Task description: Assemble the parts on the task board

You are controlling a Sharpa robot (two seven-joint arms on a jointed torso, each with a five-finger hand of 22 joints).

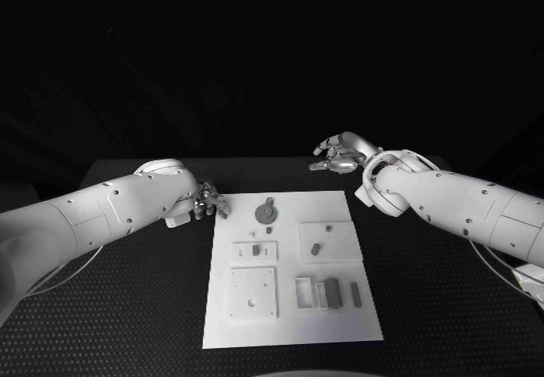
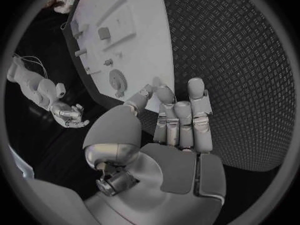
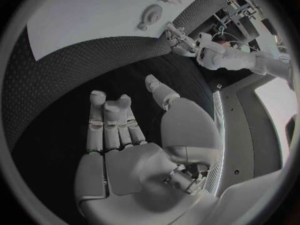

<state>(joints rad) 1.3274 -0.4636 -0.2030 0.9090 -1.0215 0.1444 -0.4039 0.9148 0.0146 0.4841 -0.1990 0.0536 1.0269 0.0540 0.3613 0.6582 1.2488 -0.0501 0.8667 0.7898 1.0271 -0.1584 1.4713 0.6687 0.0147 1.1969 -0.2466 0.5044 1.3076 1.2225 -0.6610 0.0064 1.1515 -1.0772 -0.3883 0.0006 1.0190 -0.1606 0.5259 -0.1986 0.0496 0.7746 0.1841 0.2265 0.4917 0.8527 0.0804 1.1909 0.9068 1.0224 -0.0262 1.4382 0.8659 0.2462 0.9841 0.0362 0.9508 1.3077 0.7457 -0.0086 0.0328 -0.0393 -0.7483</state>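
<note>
Parts [image 1: 316,248] lie on the task board [image 1: 340,322] at frame centre, long axis running top to bottom; left hand [image 1: 207,200], empty and unclenched, hovers beside its upper-left corner, nearer than the empty right hand [image 1: 343,153].

Two white arms reach in from either side. The left hand [image 1: 205,199] hangs low, fingers bent and side by side, holding nothing. The right hand [image 1: 343,152] is raised farther back, fingers loosely spread, also holding nothing.
</note>
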